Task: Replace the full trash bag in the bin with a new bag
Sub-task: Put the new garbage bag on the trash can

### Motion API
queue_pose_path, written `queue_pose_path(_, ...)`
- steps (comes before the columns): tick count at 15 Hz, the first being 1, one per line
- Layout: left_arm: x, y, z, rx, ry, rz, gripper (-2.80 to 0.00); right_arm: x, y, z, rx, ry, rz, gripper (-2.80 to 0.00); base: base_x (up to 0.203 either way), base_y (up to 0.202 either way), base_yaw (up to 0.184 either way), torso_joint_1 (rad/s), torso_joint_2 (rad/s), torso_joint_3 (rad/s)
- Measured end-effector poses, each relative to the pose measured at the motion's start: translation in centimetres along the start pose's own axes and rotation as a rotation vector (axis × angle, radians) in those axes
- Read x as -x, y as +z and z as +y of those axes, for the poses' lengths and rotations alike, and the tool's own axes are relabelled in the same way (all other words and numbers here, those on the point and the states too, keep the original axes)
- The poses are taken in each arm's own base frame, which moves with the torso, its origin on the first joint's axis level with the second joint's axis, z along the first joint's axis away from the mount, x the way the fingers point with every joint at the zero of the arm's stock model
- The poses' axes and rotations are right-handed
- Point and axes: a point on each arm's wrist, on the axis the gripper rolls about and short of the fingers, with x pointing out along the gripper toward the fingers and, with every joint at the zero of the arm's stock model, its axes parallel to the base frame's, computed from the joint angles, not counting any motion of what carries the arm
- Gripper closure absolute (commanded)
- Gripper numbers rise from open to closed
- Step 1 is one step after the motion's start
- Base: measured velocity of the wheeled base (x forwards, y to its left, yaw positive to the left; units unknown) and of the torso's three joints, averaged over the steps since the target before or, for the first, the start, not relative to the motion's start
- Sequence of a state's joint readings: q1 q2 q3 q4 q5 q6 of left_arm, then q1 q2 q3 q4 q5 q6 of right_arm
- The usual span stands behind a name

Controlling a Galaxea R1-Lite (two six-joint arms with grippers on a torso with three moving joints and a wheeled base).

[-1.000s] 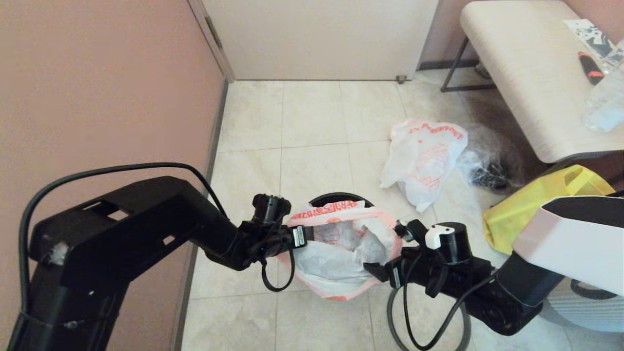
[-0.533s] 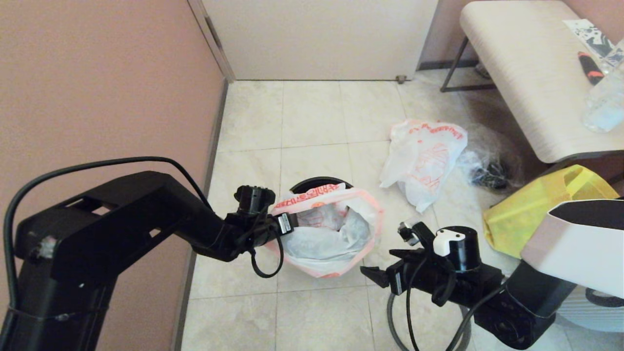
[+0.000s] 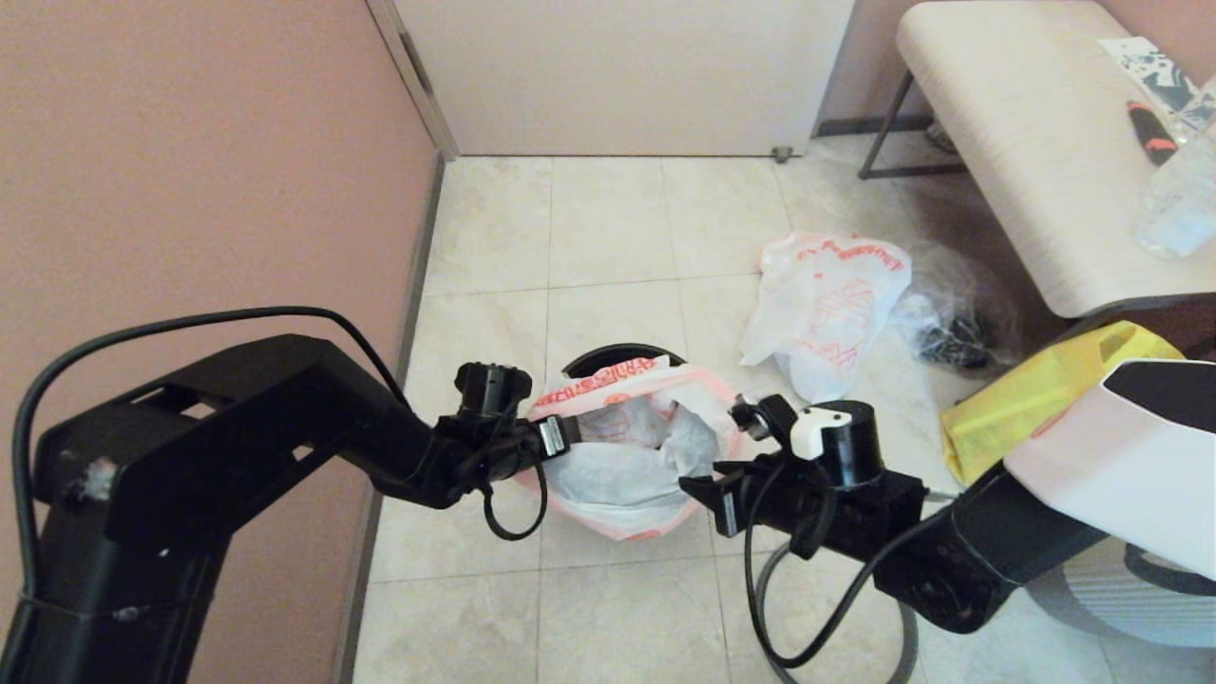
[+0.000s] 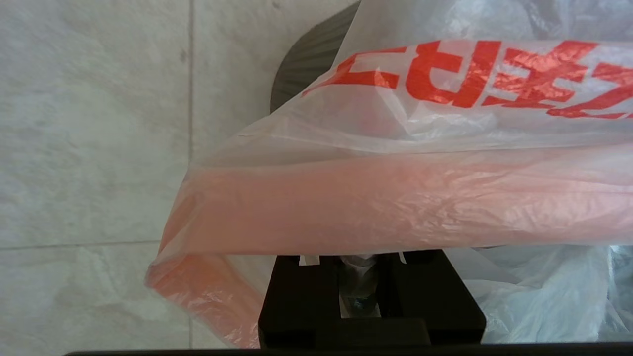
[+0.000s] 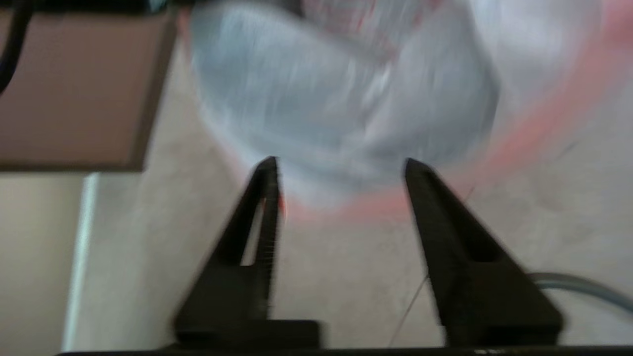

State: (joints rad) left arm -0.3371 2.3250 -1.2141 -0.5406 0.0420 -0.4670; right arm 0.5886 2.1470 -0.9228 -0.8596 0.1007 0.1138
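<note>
The full trash bag [image 3: 622, 470], white with red-orange print and a pink rim, hangs open over the bin [image 3: 617, 354], whose black rim shows only behind it. My left gripper [image 3: 559, 439] is shut on the bag's left rim; in the left wrist view a pinch of plastic sits between the fingers of the gripper [image 4: 358, 264] under the pink edge of the bag [image 4: 395, 198], with the bin [image 4: 306, 64] beyond. My right gripper [image 3: 701, 489] is open at the bag's right side, holding nothing. In its wrist view the gripper [image 5: 339, 165] faces the bag [image 5: 346, 99]. The new bag [image 3: 826, 313] lies limp on the floor to the right.
A clear bag of dark items [image 3: 950, 332] lies beside the new bag. A yellow tote [image 3: 1045, 389] stands at the right under a pale bench [image 3: 1026, 142]. The pink wall [image 3: 190, 190] runs close along the left. A grey hose [image 3: 769, 627] loops on the floor near me.
The right gripper moved back from the bag's right rim, then came in again beside the bag. The left gripper carried its side of the bag leftward.
</note>
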Motion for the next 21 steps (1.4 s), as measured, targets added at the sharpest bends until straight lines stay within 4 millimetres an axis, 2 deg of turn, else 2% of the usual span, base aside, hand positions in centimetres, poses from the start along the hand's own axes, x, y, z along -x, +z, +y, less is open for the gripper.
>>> queue_pose_path(4,-0.2,-0.2,0.4,0.005,-0.021,0.021,0.0,-2.7,2.2,1.0,0.057,-0.124,0.067,0.0,0.0,0.0,0.0,0.0,0.0,0.0)
queue_pose_path(8,-0.3,-0.2,0.7,0.009,-0.021,0.026,0.0,-3.4,1.3,-0.5,0.118,-0.257,0.196,0.0,0.0,0.0,0.0,0.0,0.0,0.0)
queue_pose_path(11,-0.3,-0.2,0.7,0.008,-0.02,0.026,0.0,-3.6,1.3,-2.1,0.149,-0.287,0.208,0.0,0.0,0.0,0.0,0.0,0.0,0.0)
queue_pose_path(15,-0.4,-0.3,0.7,0.007,-0.019,0.029,0.0,-4.0,0.4,-2.6,0.148,-0.296,0.247,0.0,0.0,0.0,0.0,0.0,0.0,0.0)
queue_pose_path(21,-0.3,-0.9,0.3,-0.009,-0.032,0.05,0.0,-7.2,-1.3,-3.4,0.127,-0.3,0.258,0.0,0.0,0.0,0.0,0.0,0.0,0.0)
